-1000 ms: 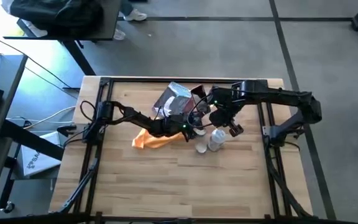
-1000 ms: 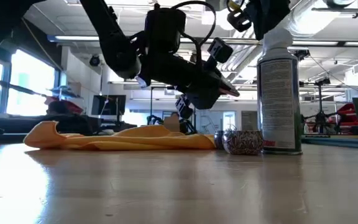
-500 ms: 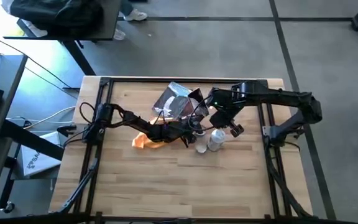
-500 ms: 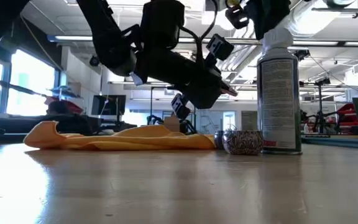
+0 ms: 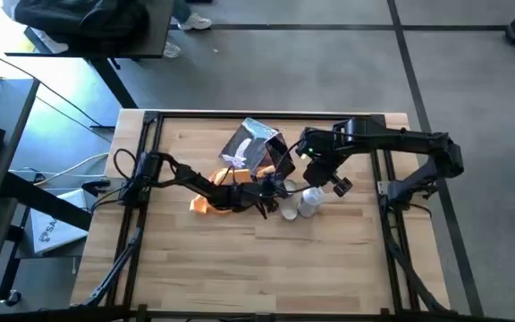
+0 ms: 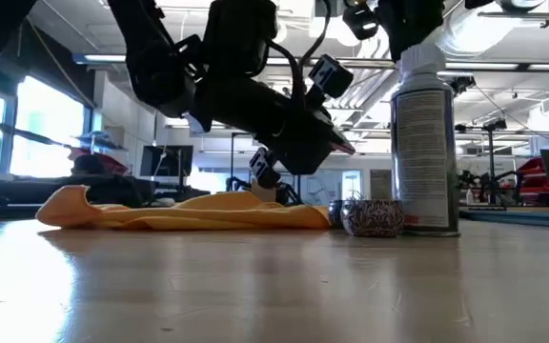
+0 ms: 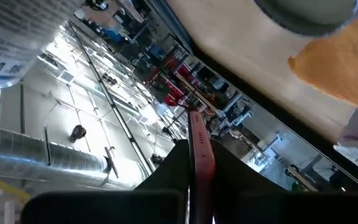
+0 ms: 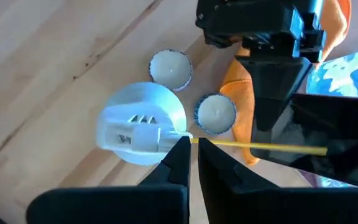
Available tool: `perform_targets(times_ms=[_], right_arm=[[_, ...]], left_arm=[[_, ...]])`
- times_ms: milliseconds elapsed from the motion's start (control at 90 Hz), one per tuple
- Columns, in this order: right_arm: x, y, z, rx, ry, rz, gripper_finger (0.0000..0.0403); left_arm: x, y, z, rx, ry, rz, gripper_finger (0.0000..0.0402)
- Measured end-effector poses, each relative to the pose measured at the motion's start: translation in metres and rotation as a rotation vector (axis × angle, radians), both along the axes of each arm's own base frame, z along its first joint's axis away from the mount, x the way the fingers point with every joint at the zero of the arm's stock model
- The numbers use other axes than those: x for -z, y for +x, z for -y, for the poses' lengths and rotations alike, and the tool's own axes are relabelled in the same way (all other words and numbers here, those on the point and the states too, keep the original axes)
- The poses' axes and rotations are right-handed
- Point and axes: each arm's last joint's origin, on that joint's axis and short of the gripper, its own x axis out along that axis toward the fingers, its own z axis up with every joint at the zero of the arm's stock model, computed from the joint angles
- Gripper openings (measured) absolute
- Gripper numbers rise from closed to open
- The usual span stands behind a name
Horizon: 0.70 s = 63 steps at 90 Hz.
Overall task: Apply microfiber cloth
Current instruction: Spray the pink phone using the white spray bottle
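Over the last second we see the left arm's end effector draw back toward its own side, away from the spray can and the two small cups, and it now covers more of the microfiber cloth in the high view. In the low view it has shifted slightly away from the can.

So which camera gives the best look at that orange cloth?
The low view: the microfiber cloth lies stretched along the table. In the high view the left arm covers most of it. The left wrist view and right wrist view catch only parts.
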Motion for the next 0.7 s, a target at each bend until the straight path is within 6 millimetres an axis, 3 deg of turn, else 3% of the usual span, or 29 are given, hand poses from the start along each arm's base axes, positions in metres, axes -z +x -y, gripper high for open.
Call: perform_targets(times_ms=[400, 700], right_arm=[[0.0, 0.0, -0.005, 0.005, -0.048, -0.004, 0.0], [-0.015, 0.001, -0.006, -0.001, 0.002, 0.051, 0.0]], left_arm=[[0.0, 0.0, 0.0, -0.024, 0.011, -0.006, 0.001], [-0.001, 0.0, 0.0, -0.025, 0.01, 0.002, 0.001]])
